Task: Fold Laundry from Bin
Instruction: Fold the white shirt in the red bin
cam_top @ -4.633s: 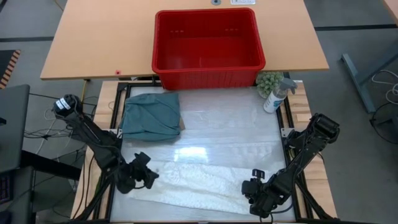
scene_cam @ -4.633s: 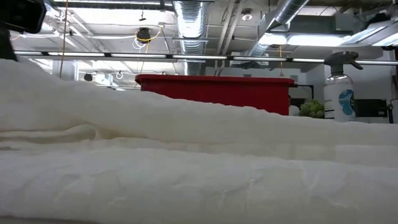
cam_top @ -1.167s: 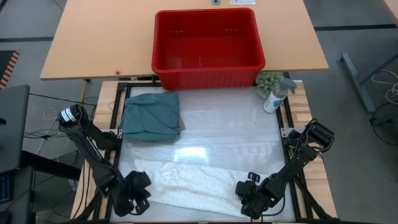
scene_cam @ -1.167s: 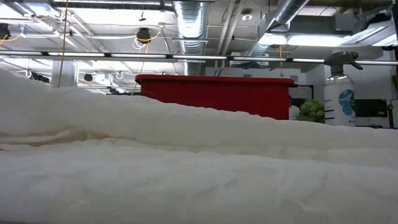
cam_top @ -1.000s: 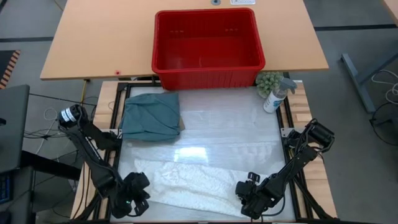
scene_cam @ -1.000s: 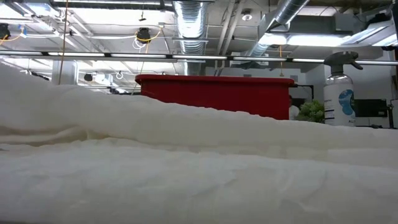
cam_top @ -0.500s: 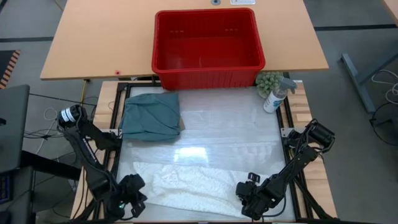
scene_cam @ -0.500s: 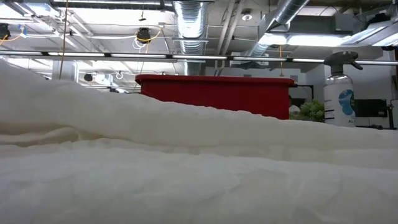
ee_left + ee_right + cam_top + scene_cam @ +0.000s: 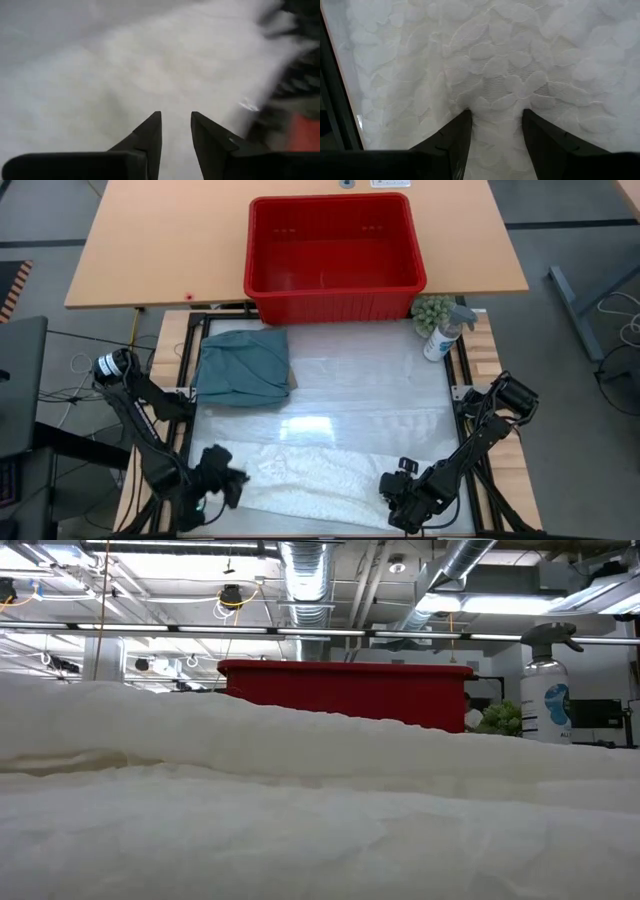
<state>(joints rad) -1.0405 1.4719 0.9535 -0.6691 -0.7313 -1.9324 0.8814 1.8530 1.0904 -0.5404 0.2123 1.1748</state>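
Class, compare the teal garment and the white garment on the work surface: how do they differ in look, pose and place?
The teal garment is plain, dark and folded compactly; the white garment is pale, leaf-patterned and spread in a long band. The teal one sits near the red bin; the white one lies along the near edge. Both are soft cloth.

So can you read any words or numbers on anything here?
No text here can be read.
Spray bottle: it has a blue and white label, but any print on it is too small to read.
White label at the far edge of the wooden table: cut off and too small to read.
Red bin: no writing shows.
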